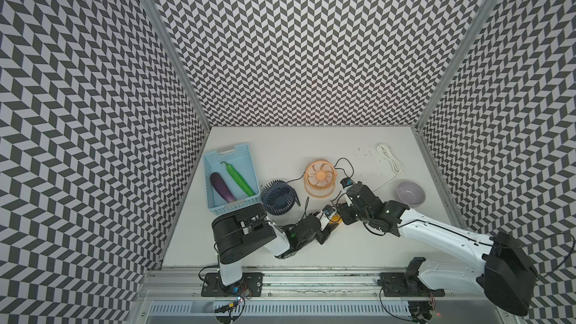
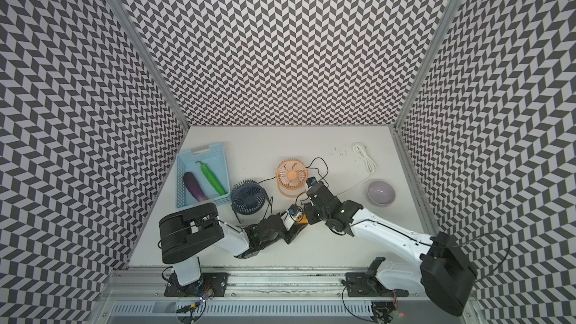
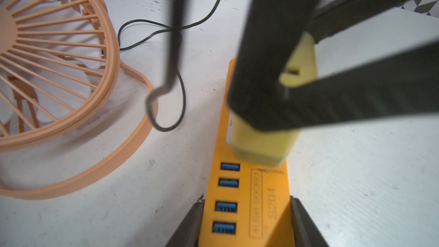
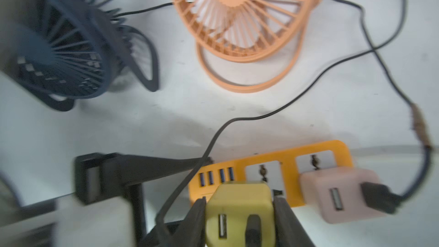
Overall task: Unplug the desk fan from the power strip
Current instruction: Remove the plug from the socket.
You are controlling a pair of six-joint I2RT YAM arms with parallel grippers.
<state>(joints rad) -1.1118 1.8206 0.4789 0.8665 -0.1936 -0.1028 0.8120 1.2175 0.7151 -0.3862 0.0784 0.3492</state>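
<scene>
The orange power strip (image 3: pixel 247 200) lies flat on the white table, mostly hidden under both arms in a top view (image 1: pixel 336 219). My left gripper (image 3: pixel 247 212) is shut on its end with the blue USB ports. My right gripper (image 4: pixel 240 210) is shut on a yellow plug adapter (image 3: pixel 259 143) standing at the first white socket; whether its pins are still in is hidden. A pink adapter (image 4: pixel 337 193) sits in the second socket. Thin black cords run from both adapters toward an orange desk fan (image 1: pixel 320 177) and a dark blue desk fan (image 1: pixel 279 197) just behind the strip.
A light blue basket (image 1: pixel 232 208) at the left holds an eggplant (image 1: pixel 222 187) and a green pepper (image 1: pixel 238 179). A lilac bowl (image 1: pixel 410 193) stands at the right, with a coiled white cord (image 1: pixel 389 157) behind it. Patterned walls close in three sides.
</scene>
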